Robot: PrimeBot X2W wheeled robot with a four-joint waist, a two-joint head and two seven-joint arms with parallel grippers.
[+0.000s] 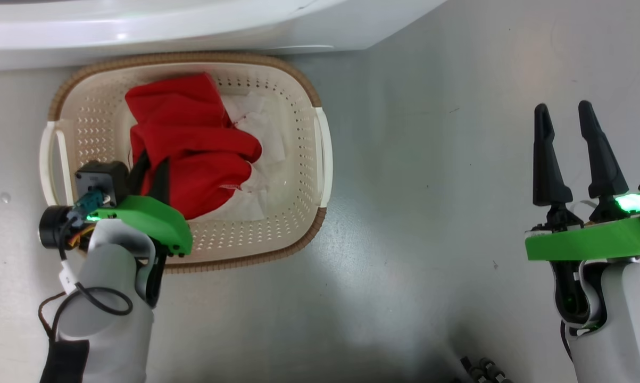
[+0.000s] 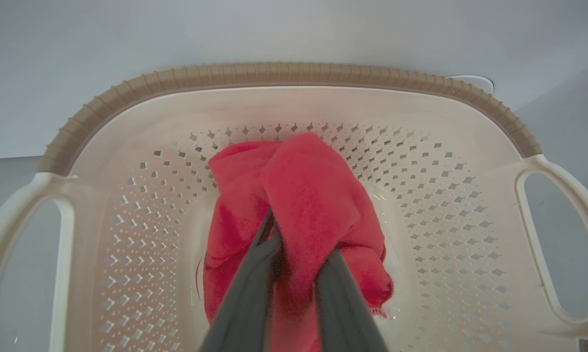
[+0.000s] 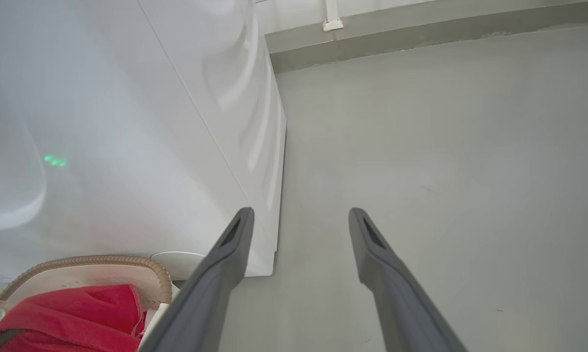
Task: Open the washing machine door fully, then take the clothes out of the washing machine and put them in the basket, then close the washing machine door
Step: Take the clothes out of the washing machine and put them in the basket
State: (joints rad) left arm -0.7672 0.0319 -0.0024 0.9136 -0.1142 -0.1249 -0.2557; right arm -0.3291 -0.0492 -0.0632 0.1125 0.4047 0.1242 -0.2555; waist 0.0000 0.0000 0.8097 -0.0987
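Red fabric, the clothes (image 1: 192, 154), lies heaped inside the basket (image 1: 293, 159), which stands on the grey floor (image 1: 405, 213) just near of the white washing machine (image 1: 139, 32). The heap's long axis runs far to near, leaning a little right, with white parts showing along its right side.

The left hand (image 1: 150, 170) reaches into the basket over its near left corner and points far and slightly right, straight into the near end of the heap. In the left wrist view, a fold of the cloth sits between its 2 fingers (image 2: 247, 293) and drapes over their tips. I cannot tell whether they pinch that fold or have let it go.

The right hand (image 1: 564, 114) hangs over bare floor, well apart to the right of the basket, its fingers spread and holding nothing.

By my reading, the drop into the basket is all but done. The left hand, being in the cloth, needs to part fully and draw back near and up along its own line, so the fold slips off rather than lifting with it
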